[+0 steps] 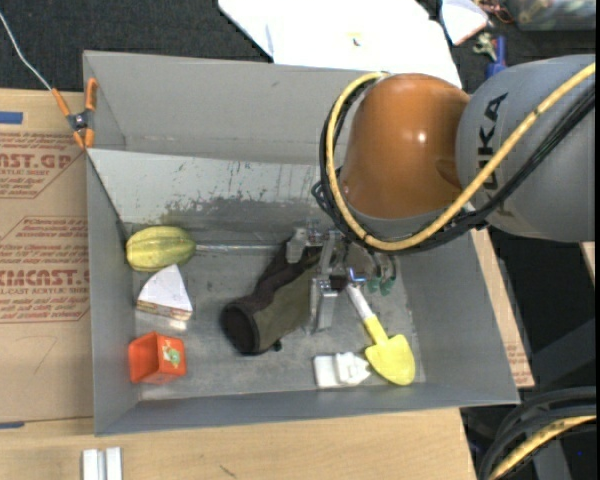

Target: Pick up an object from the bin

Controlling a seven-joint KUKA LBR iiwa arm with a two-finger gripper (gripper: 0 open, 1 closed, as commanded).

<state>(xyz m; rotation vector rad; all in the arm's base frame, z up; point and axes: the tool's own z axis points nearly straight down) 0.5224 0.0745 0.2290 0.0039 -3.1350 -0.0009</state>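
A dark sock [270, 303], rolled and limp, lies at the centre of the grey bin [230, 183], slanting from 8 o'clock up to 2 o'clock. The gripper [323, 306] sits low at the sock's 3 o'clock edge; whether it is wide or narrow cannot be told. The grasp seems not yet made. The next move likely calls for closing on soft cloth, then lifting clear. At the gripper's 5 o'clock lies a yellow scoop [390, 358], with a white piece [338, 370] beside it. Toward the bin's 9 o'clock are a gourd [160, 248], a white wedge [166, 293] and an orange box [156, 358]
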